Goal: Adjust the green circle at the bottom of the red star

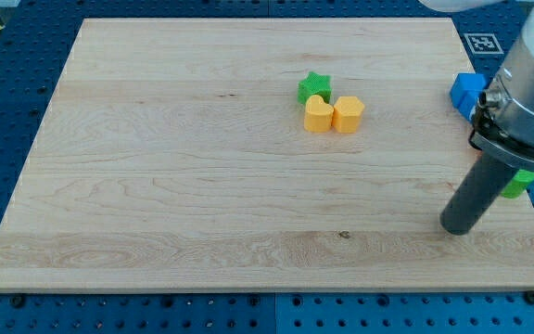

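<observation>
My tip (454, 228) rests on the wooden board (202, 186) near its right edge, low in the view. A green block (520, 183) sits just to the right of the rod, at the board's right edge. The arm partly hides it and I cannot make out its shape. No red star shows in the view. A green star (313, 87) lies far up and left of my tip, near the board's top middle.
A yellow heart (318, 115) and another yellow block (348, 113) sit side by side, touching, just below the green star. A blue block (468, 93) sits at the right edge, partly behind the arm.
</observation>
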{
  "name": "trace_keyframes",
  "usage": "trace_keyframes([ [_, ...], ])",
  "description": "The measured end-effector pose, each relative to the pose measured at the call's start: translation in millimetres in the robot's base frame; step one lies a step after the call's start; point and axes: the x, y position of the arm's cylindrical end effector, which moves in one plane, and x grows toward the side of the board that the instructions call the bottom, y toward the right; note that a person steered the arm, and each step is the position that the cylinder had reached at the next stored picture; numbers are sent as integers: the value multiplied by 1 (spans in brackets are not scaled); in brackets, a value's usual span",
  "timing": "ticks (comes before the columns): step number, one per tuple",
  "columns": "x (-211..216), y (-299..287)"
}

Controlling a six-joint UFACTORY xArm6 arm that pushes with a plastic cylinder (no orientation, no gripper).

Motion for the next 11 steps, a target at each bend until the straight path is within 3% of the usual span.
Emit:
trace_keyframes([
  [3,45,109],
  [4,41,135],
  [8,-34,138],
  [10,-37,91],
  [11,-37,95],
])
